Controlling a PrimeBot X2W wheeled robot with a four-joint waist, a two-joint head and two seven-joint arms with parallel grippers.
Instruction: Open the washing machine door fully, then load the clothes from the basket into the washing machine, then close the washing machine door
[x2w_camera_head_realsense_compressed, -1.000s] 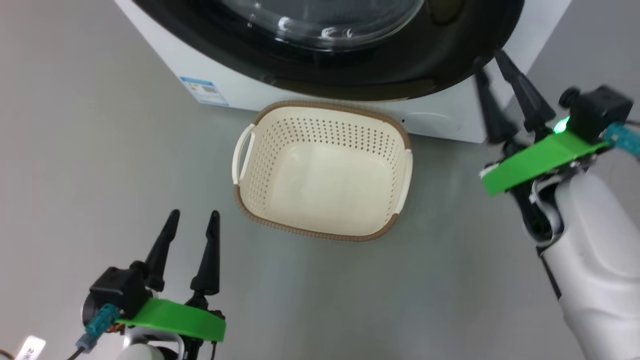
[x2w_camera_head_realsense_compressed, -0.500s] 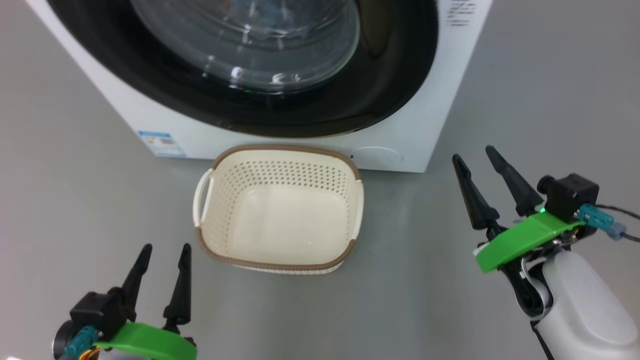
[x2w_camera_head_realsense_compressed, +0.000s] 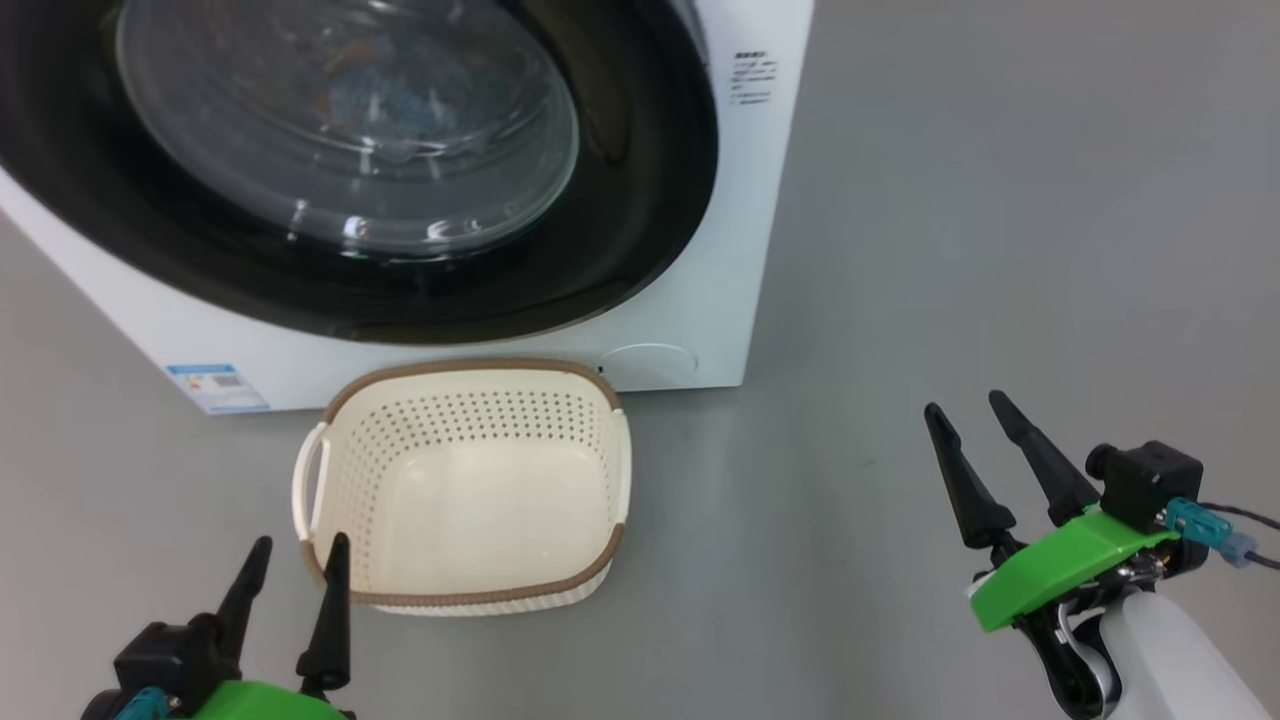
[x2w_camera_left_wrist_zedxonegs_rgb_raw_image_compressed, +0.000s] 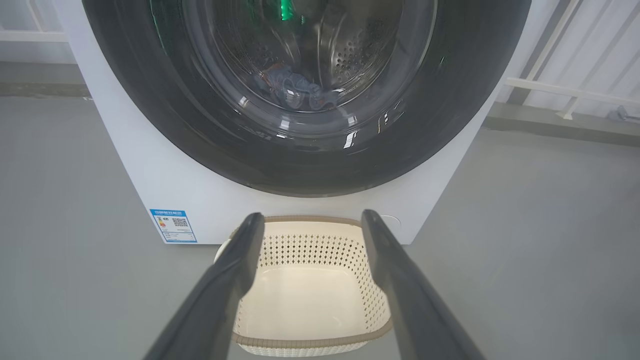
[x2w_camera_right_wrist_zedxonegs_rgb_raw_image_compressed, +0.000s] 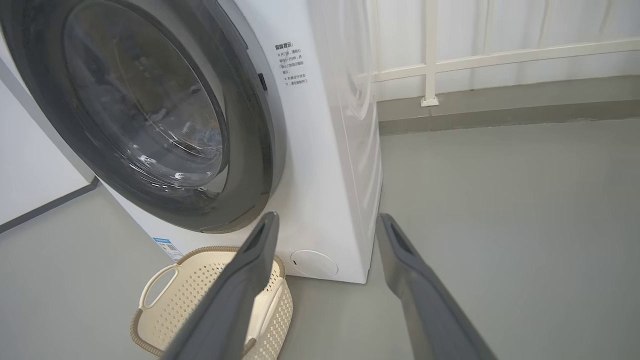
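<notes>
Before the washing machine (x2w_camera_head_realsense_compressed: 735, 260): washing machine door (x2w_camera_head_realsense_compressed: 620, 230) shut, basket (x2w_camera_head_realsense_compressed: 470, 430) empty.
We see the door apparently flush on the machine's front, the clothes (x2w_camera_left_wrist_zedxonegs_rgb_raw_image_compressed: 292, 90) inside its drum (x2w_camera_left_wrist_zedxonegs_rgb_raw_image_compressed: 350, 55) behind the glass (x2w_camera_head_realsense_compressed: 350, 130), the basket bare on the floor (x2w_camera_head_realsense_compressed: 900, 250) just before it. We judge the door rigid, glossy, slippery: best pressed at its black rim (x2w_camera_head_realsense_compressed: 400, 295), not the glass. Left gripper (x2w_camera_head_realsense_compressed: 300, 545) and right gripper (x2w_camera_head_realsense_compressed: 962, 402), in front of the machine, stand spread wide, touching nothing.
</notes>
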